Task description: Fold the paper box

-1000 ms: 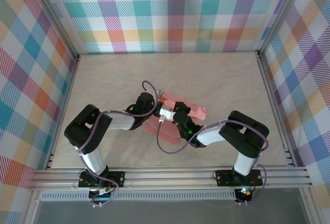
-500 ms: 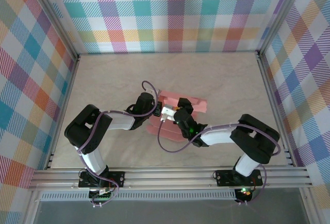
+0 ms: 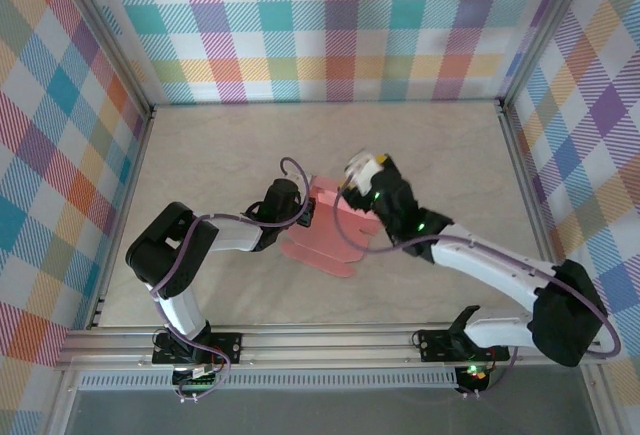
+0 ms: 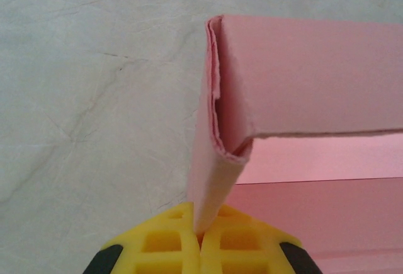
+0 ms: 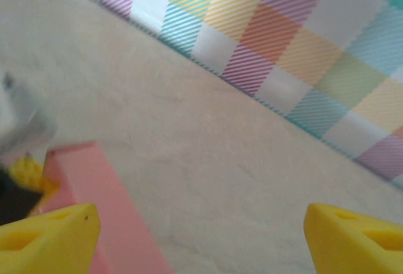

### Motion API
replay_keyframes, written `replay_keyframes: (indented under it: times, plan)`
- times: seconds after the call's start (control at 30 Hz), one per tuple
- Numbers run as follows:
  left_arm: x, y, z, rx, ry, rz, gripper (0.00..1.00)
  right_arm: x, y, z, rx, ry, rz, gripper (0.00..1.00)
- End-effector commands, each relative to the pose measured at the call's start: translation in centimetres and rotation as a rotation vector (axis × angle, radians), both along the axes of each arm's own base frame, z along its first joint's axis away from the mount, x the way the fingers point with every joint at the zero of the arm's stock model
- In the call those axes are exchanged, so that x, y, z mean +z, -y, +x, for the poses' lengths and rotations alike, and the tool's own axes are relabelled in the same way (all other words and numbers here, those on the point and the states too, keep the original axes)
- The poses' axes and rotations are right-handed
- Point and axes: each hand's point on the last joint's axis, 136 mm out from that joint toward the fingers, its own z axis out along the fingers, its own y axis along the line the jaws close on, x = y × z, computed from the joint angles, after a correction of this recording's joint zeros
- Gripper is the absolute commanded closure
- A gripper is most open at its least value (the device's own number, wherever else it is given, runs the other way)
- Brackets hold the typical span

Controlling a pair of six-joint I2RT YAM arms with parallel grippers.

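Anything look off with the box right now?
On the paper box, the wall pinched in the left end effector is doubled over and its layers gape apart at the corner, with a rough edge. Nothing else stands out.

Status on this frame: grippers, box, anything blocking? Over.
Left gripper shut on a raised wall of the paper box. Right gripper open, over the box's far corner. Box partly folded, not closed. No obstruction seen.

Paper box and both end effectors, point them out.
paper box (image 3: 335, 227), top external view, its pink panel's middle.
left end effector (image 4: 201, 236), left wrist view, fingertips pinching the box.
right end effector (image 5: 198, 223), right wrist view, gap between open fingertips.
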Motion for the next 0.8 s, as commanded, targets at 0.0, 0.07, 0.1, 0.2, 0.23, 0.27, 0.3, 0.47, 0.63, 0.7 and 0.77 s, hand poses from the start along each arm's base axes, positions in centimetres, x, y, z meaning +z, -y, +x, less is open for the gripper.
replay_keyframes:
  times: [0.0,0.07,0.1,0.2,0.23,0.27,0.3,0.47,0.63,0.7,0.77]
  plan:
    - [0.4,0.3,-0.6,-0.090,0.052,0.058,0.96,-1.5,0.8,-0.4,-0.029,-0.363,0.335,0.15]
    - [0.3,0.4,-0.6,-0.099,0.056,0.066,0.96,-1.8,1.3,0.3,-0.036,-0.497,0.417,0.15]
    - [0.3,0.5,-0.6,-0.103,0.061,0.065,0.96,-1.9,1.3,0.6,-0.027,-0.557,0.460,0.16]
    - [0.1,0.7,-0.5,-0.108,0.062,0.058,0.95,-2.1,0.3,0.5,0.098,-0.805,0.649,0.22]
    - [0.0,0.8,-0.4,-0.109,0.061,0.055,0.95,-2.5,-0.2,0.6,0.136,-0.899,0.703,0.24]
    - [0.0,0.9,-0.4,-0.112,0.064,0.052,0.94,-2.8,-0.7,0.7,0.174,-0.967,0.735,0.26]
    - [0.0,1.0,-0.3,-0.115,0.067,0.050,0.94,-3.2,-1.1,0.8,0.197,-1.001,0.745,0.27]
    - [-0.6,1.3,-0.1,-0.127,0.055,0.057,0.93,-5.8,-2.1,2.9,0.220,-1.050,0.714,0.25]
    - [-0.7,1.8,0.0,-0.143,0.049,0.046,0.92,-7.7,-4.3,4.0,0.298,-1.114,0.694,0.26]
    - [-0.7,2.0,0.0,-0.144,0.045,0.042,0.92,-8.3,-5.3,4.3,0.320,-1.135,0.687,0.27]
    - [-0.8,2.0,0.1,-0.142,0.039,0.037,0.92,-8.9,-6.0,4.5,0.333,-1.162,0.686,0.30]
